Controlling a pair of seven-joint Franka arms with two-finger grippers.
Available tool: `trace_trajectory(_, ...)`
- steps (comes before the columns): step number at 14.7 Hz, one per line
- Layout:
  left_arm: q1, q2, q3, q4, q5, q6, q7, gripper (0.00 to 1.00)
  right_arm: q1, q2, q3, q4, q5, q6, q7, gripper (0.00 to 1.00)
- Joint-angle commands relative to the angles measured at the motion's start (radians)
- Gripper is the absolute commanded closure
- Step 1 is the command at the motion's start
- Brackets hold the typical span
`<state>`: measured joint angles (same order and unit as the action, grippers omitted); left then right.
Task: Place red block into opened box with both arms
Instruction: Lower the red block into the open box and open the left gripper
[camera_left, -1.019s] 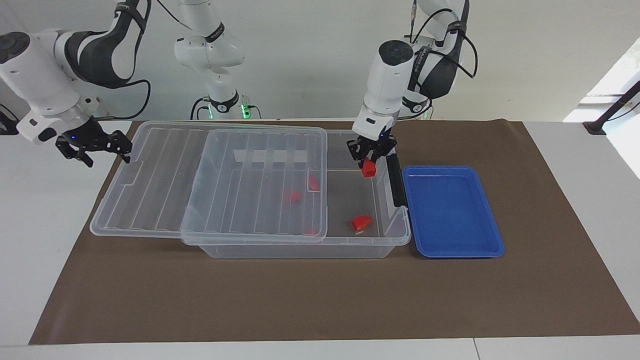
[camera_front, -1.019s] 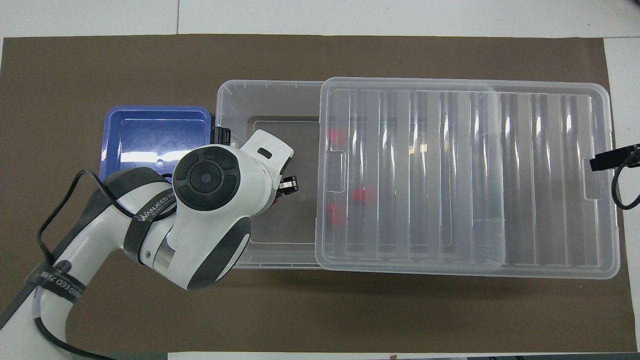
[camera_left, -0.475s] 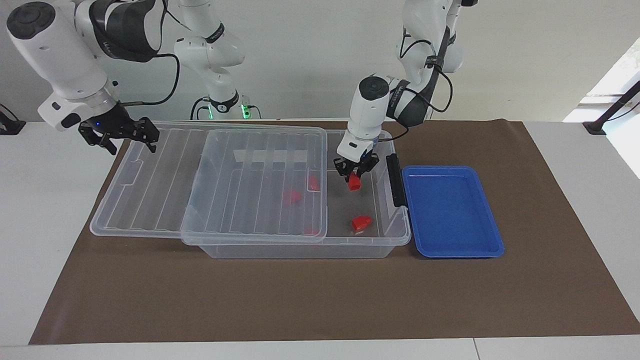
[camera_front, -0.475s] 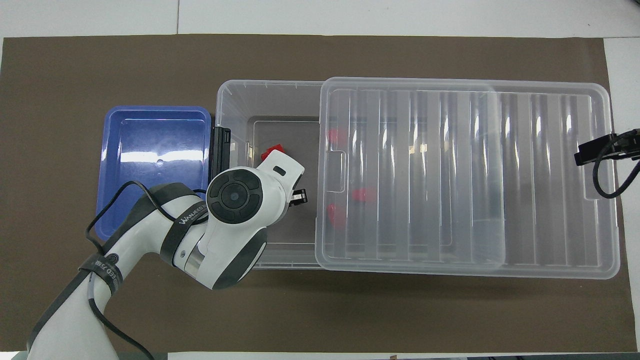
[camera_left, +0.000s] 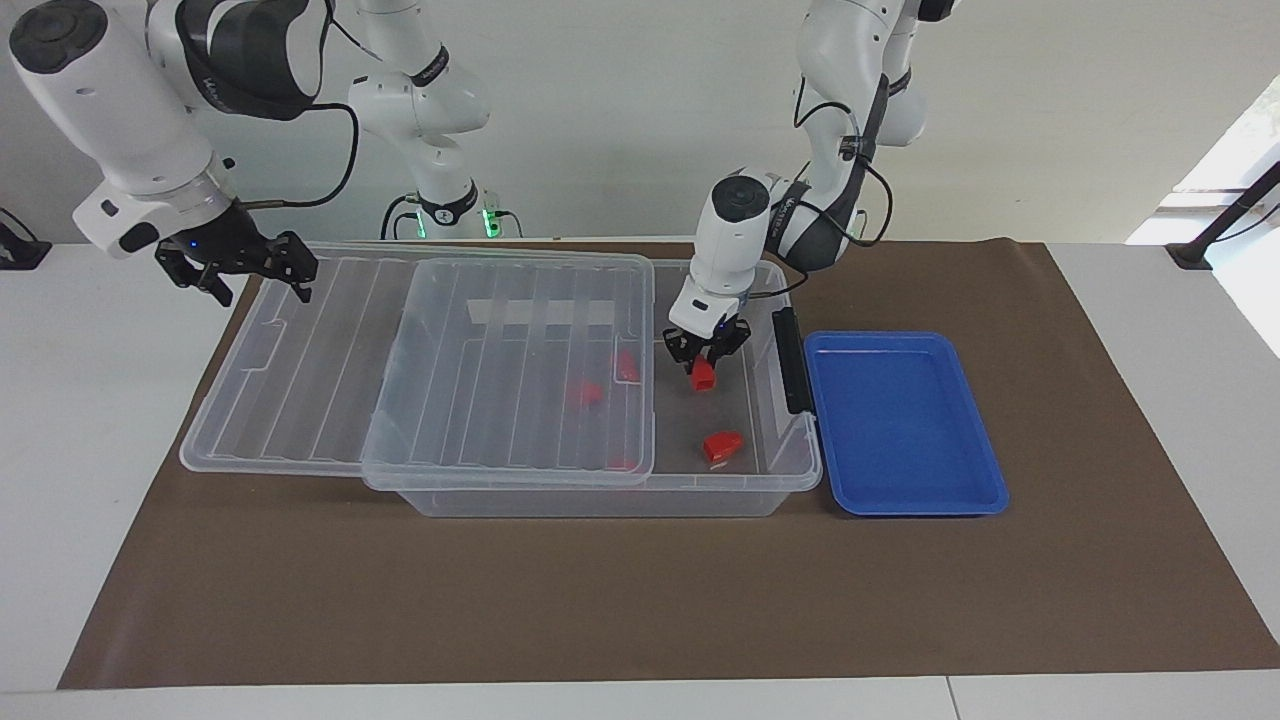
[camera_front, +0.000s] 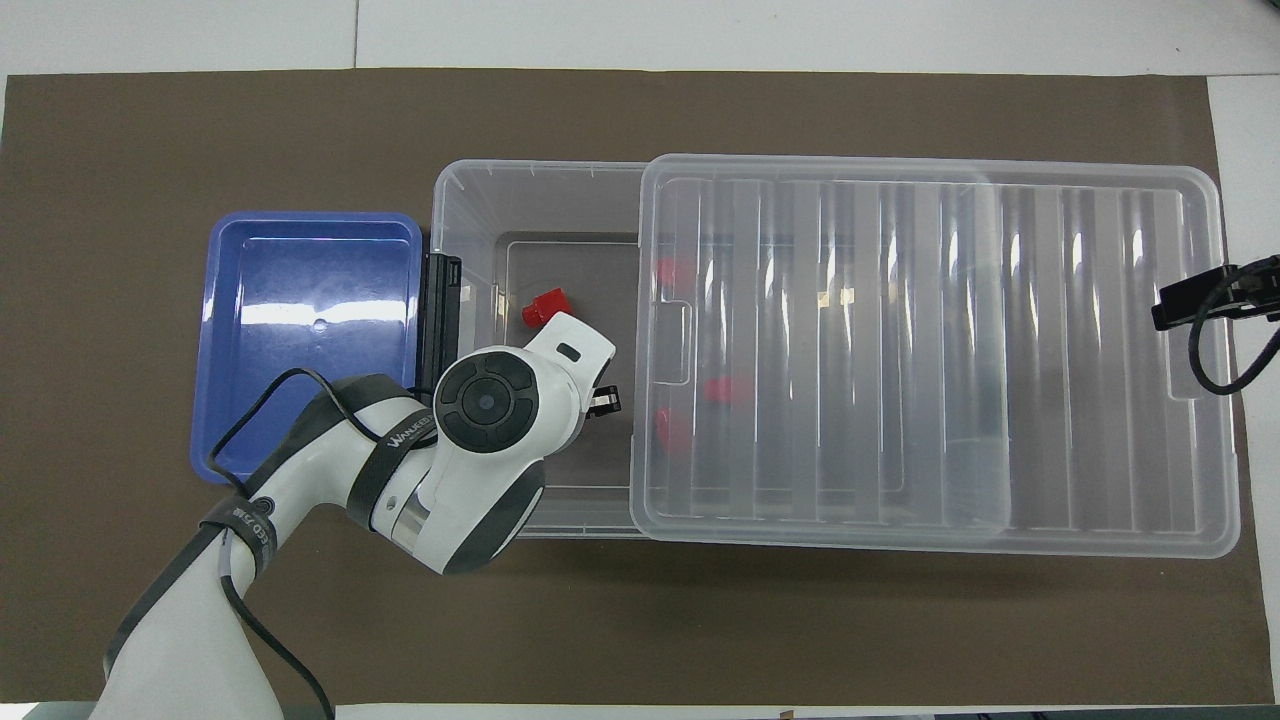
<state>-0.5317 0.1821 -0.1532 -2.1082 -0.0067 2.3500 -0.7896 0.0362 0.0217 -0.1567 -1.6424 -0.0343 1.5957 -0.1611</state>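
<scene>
The box (camera_left: 600, 500) is a clear bin on the brown mat. Its ribbed lid (camera_left: 320, 350) is slid toward the right arm's end, leaving the end beside the blue tray open. My left gripper (camera_left: 705, 358) is down in that open end, shut on the red block (camera_left: 703, 374), which hangs above the floor of the box (camera_front: 540, 175). In the overhead view the left arm's wrist hides the held block. My right gripper (camera_left: 263, 290) stands open with nothing in it, over the lid's (camera_front: 930, 350) end at the right arm's side.
Another red piece (camera_left: 722, 446) lies on the box floor in the open end, and more red pieces (camera_left: 585, 392) show under the lid. A blue tray (camera_left: 900, 420) sits against the box's black latch (camera_left: 790, 360).
My left gripper has come down with the red block from over the latch end into the box's open part. The right gripper rose and moved in over the lid's end, then held still.
</scene>
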Motion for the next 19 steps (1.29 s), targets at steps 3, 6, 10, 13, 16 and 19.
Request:
trace_trajectory(3,-0.016,-0.001,0.014,-0.012,0.004,0.014,-0.023,0.0,0.001,0.006,0.003,0.013,-0.01,-0.013,0.025,0.0)
trace_trajectory(6,-0.011,-0.024,0.014,-0.007,0.004,-0.011,-0.023,0.0,-0.002,0.006,-0.003,0.007,-0.013,0.018,0.003,0.0)
trace_trajectory(10,-0.002,-0.107,0.018,0.02,0.004,-0.142,-0.02,0.0,-0.005,0.006,-0.009,-0.004,-0.012,0.026,0.005,0.0)
trace_trajectory(13,-0.001,-0.153,0.021,0.068,0.004,-0.253,-0.02,0.0,-0.01,0.007,-0.009,-0.007,-0.013,0.046,-0.003,0.1)
trace_trajectory(16,0.003,-0.219,0.03,0.102,0.002,-0.342,-0.014,0.0,-0.027,0.0,-0.061,-0.077,-0.024,0.142,-0.075,0.81)
trace_trajectory(19,0.036,-0.292,0.043,0.103,0.004,-0.397,-0.004,0.0,-0.035,0.003,-0.098,-0.122,-0.03,0.2,-0.129,1.0)
